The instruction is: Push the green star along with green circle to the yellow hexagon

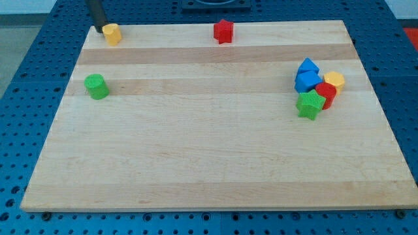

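The green star (309, 104) lies at the view's right, at the bottom of a tight cluster. The yellow hexagon (334, 81) is in the same cluster, up and to the right of the star, with a red round block (325, 93) between them. The green circle (96, 86) stands alone at the view's left. My tip (99, 29) is at the board's top left corner, just left of a small yellow block (112, 32), and looks to be touching it. The tip is far from both green blocks.
A blue triangle (308, 66) and a blue cube (306, 81) sit at the top left of the cluster, beside the hexagon. A red star (223, 31) lies at the top edge near the middle. The wooden board (209, 163) rests on a blue perforated table.
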`<action>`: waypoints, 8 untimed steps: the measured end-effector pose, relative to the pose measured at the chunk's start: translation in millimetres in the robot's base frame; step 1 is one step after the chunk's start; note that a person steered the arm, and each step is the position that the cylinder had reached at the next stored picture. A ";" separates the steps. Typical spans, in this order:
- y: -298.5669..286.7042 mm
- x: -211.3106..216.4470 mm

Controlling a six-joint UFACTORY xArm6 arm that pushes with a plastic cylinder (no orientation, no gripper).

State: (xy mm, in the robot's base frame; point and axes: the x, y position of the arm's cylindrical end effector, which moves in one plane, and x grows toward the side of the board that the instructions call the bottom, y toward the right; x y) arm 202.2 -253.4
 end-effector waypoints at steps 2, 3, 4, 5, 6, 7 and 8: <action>27.0 26.4; 38.5 49.4; 52.4 70.6; 69.4 92.8; 82.3 123.4; 96.9 152.9; 119.2 171.6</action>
State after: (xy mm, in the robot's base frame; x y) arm 373.8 -134.1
